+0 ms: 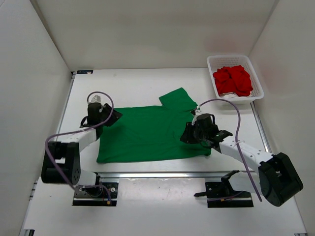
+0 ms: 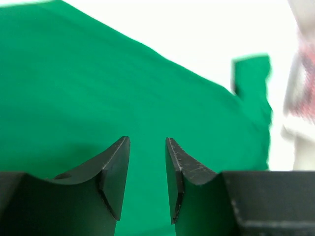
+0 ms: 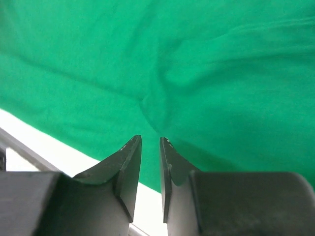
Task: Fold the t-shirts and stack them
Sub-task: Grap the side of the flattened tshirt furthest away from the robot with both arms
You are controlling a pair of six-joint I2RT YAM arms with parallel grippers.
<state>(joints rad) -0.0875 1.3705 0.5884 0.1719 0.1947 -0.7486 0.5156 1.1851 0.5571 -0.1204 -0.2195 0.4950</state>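
White mesh basket (image 1: 229, 58) stands on table's (image 1: 138, 83) far-right corner.

The green t-shirt (image 1: 152, 132) is made of soft, matt cloth, shallowly creased. Crumpled matt cloth is seen in the red t-shirt (image 1: 232, 79), which is held in a white plastic mesh basket (image 1: 211, 73) at the table's far right corner. The table (image 1: 133, 83) is finished smooth, white and matt. The left tool (image 2: 147, 147) and right tool (image 3: 150, 145) are formed of matt black plastic, scuffed pale along the tip edges.
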